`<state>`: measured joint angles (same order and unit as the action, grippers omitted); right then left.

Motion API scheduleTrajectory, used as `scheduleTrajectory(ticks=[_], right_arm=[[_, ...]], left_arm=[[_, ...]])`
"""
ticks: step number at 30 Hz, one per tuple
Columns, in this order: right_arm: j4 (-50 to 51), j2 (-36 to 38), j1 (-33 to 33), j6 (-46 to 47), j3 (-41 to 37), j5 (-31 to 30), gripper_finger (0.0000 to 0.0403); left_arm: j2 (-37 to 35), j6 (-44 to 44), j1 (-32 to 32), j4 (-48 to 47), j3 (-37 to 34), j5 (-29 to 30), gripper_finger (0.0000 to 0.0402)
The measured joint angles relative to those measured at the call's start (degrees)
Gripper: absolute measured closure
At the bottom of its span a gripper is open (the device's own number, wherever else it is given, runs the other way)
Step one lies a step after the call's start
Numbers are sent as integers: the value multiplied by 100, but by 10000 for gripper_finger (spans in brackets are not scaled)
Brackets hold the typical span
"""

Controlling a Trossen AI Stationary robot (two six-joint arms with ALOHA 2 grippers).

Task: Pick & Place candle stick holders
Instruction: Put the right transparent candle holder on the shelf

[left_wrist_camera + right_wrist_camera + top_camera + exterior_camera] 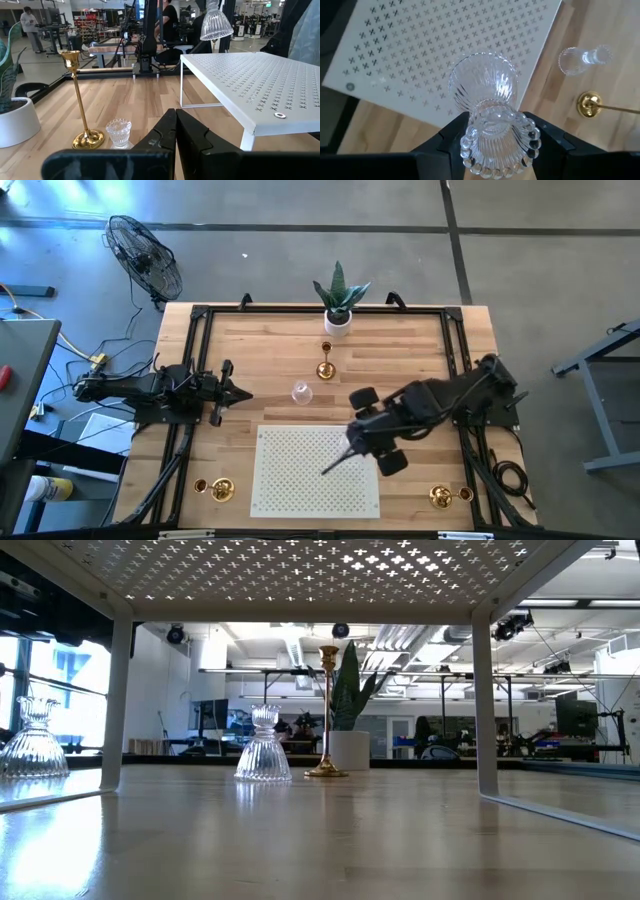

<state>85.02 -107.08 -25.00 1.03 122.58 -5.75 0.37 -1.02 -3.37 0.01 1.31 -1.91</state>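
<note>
Your right gripper [492,131] hangs above the white rack [315,470], near its far right corner, and pinches a clear glass holder [490,107] by its beaded neck between both fingers. The holder points away from the wrist, its ribbed, flared end toward the rack's perforated top; from the left wrist view it shows raised above that top.

A second glass holder [301,392], ribbed with a flared foot, stands on the table just beyond the rack's far edge, close beside a tall gold holder [325,368] with a round base. Behind them sits the potted plant [338,305]. Two more gold holders [220,489] [440,497] lie near the front corners.

Your left gripper [232,393] waits at the left, fingers pressed together, gripping nothing.
</note>
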Motion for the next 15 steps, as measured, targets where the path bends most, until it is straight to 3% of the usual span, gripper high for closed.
scheduleTrajectory(ticks=[5, 8, 15], right_arm=[[488, -400, 207, 223, 560, 166, 248], [445, -415, 337, 163, 518, 596, 248], [502, -406, 442, 320, 414, 594, 248]], left_arm=[[1, -2, -1, 0, -1, 0, 400], [0, -1, 0, -2, 0, 0, 400], [1, -2, 1, -2, 1, 0, 400]])
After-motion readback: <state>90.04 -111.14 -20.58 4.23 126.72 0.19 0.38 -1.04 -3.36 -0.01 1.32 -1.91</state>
